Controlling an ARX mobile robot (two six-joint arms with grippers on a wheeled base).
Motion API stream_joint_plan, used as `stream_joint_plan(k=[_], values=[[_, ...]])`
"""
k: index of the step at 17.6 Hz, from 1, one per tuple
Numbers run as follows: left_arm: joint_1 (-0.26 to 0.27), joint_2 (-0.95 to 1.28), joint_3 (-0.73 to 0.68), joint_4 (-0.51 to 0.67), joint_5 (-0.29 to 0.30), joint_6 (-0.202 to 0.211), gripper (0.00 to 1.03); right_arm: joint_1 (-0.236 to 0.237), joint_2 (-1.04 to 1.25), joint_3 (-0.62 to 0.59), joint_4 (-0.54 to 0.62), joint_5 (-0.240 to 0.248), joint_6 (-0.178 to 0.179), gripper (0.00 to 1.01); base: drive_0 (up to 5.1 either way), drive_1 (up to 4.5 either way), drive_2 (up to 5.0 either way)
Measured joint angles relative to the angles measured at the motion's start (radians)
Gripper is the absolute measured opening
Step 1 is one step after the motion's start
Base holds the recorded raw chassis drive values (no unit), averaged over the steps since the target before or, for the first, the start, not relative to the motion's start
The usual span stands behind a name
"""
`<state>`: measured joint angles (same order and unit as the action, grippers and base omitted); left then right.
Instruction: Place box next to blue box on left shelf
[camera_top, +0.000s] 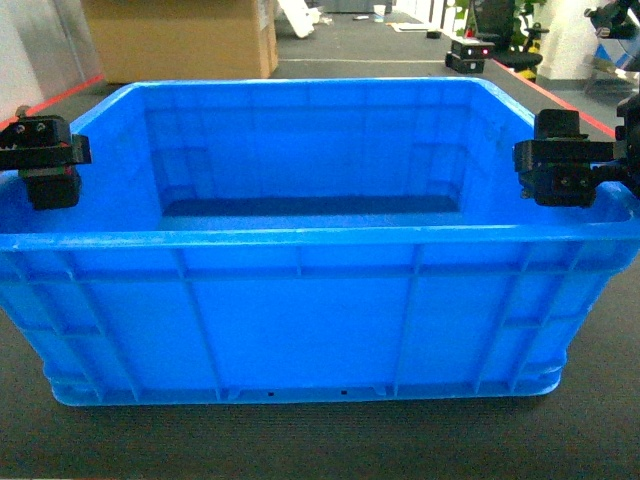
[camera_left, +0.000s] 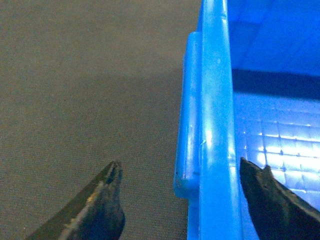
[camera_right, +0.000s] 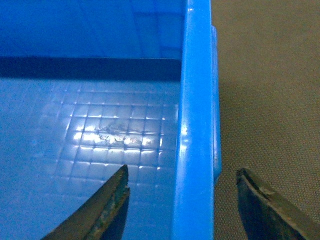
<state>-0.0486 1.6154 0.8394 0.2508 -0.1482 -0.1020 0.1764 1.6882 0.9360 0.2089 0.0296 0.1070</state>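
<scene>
On dark carpet sits the box (camera_top: 300, 330), no readable label or writing. Left tool (camera_left: 182, 200) spread, straddling its left rim; right tool (camera_right: 182, 200) spread, straddling right rim. Cardboard carton (camera_top: 180, 38) stands behind.

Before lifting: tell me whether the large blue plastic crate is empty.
Empty. The large blue plastic crate shows only bare floor in the head and both wrist views.

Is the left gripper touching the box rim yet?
Apart. The left wrist view shows the left gripper open, straddling the box rim, with bare gaps between the rim and each finger.
</scene>
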Motion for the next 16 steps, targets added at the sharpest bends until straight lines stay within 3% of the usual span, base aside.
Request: stream_joint_plan(k=[1, 3, 4, 8, 9, 13, 16], values=[[0.000, 0.000, 0.003, -0.011, 0.000, 0.002, 0.61, 0.000, 0.000, 0.000, 0.000, 0.000, 0.000, 0.53, 0.0, 0.00, 0.0], [-0.006, 0.000, 0.008, -0.018, 0.007, 0.010, 0.32, 0.000, 0.000, 0.001, -0.006, 0.002, 0.005, 0.23, 0.0, 0.00, 0.0], [-0.009, 0.000, 0.010, -0.018, 0.003, 0.022, 0.22, 0.000, 0.000, 0.001, -0.005, 0.018, 0.017, 0.18, 0.0, 0.00, 0.0], [-0.028, -0.014, -0.027, 0.046, -0.036, 0.049, 0.20, 0.000, -0.022, -0.036, 0.050, 0.011, 0.077, 0.13, 0.0, 0.00, 0.0], [-0.031, -0.020, -0.037, 0.070, -0.043, 0.063, 0.19, 0.000, -0.045, -0.058, 0.071, -0.001, 0.072, 0.09, 0.0, 0.00, 0.0], [-0.056, -0.138, -0.117, 0.171, -0.070, 0.083, 0.18, 0.015, -0.208, -0.158, 0.144, 0.054, 0.060, 0.09, 0.0, 0.00, 0.0], [-0.064, -0.180, -0.136, 0.200, -0.079, 0.088, 0.18, 0.022, -0.255, -0.188, 0.163, 0.068, 0.058, 0.09, 0.0, 0.00, 0.0]])
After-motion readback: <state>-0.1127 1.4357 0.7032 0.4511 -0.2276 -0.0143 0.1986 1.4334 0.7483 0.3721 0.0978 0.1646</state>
